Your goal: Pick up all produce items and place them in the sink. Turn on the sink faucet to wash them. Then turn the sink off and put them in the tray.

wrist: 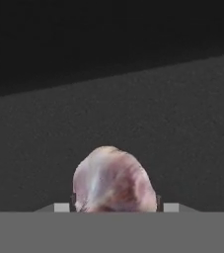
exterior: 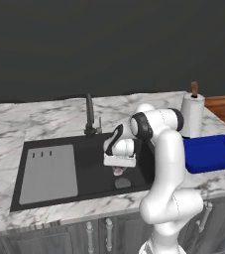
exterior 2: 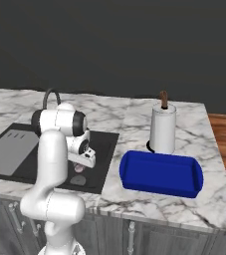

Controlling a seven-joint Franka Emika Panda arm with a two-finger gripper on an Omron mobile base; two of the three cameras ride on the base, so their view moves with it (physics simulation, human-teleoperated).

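You had the gripper (exterior: 118,170) low in the sink (exterior: 91,154), the garlic bulb (wrist: 112,180) between its tips; pinched or released, you could not tell.

Pinkish-purple bulb (wrist: 112,180); black sink (exterior: 91,158); bright blue tray (exterior 2: 160,174); white-grey marbled counter (exterior 2: 129,117).

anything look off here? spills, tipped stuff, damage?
Nothing stands out. The bulb sits between the fingers over the sink, just above the drain. The paper towel roll stands upright behind the tray, and the counter shows no spill or damage.
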